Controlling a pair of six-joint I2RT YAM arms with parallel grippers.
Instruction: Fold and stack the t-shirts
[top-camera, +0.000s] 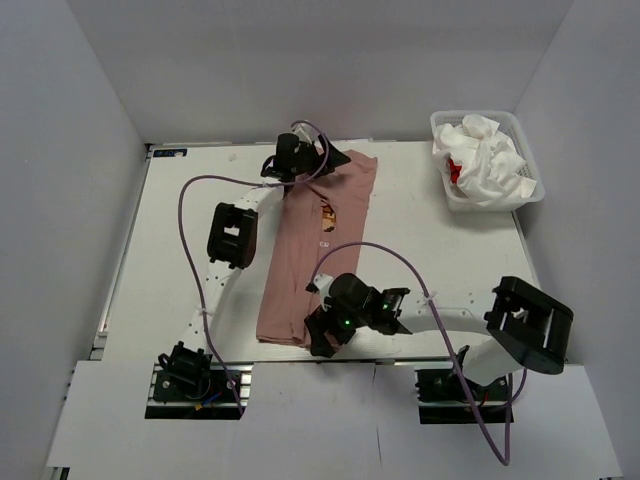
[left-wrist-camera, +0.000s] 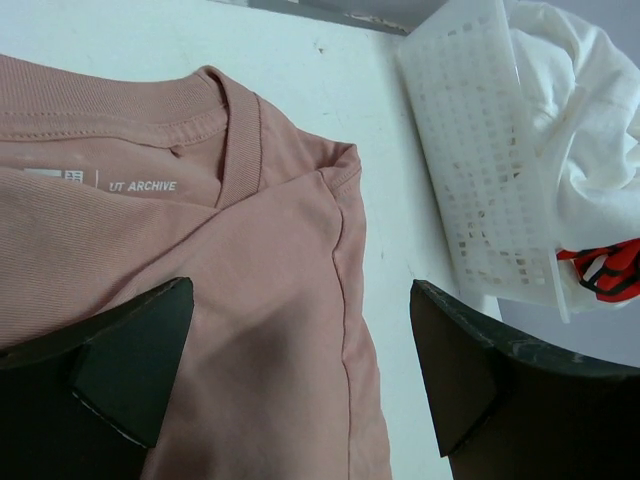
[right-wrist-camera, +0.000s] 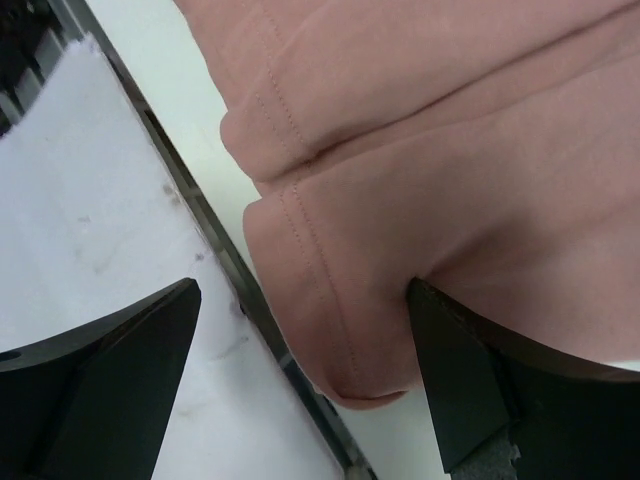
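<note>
The dusty-pink t-shirt (top-camera: 318, 250) lies on the table folded lengthwise into a long strip, collar at the far end. My left gripper (top-camera: 325, 160) is open over its far end; in the left wrist view (left-wrist-camera: 300, 340) the jaws straddle the folded shoulder edge below the collar (left-wrist-camera: 235, 130). My right gripper (top-camera: 322, 335) is open at the near hem; in the right wrist view (right-wrist-camera: 300, 340) the hem corner (right-wrist-camera: 330, 320) lies between the jaws, the right finger (right-wrist-camera: 460, 380) touching cloth. White t-shirts (top-camera: 487, 155), one with a red patch (top-camera: 455, 170), are bunched in the basket.
The white lattice basket (top-camera: 497, 204) stands at the far right of the table; it also shows in the left wrist view (left-wrist-camera: 480, 170). The table's near edge with a metal rail (right-wrist-camera: 215, 270) runs right beside the hem. White walls enclose the table.
</note>
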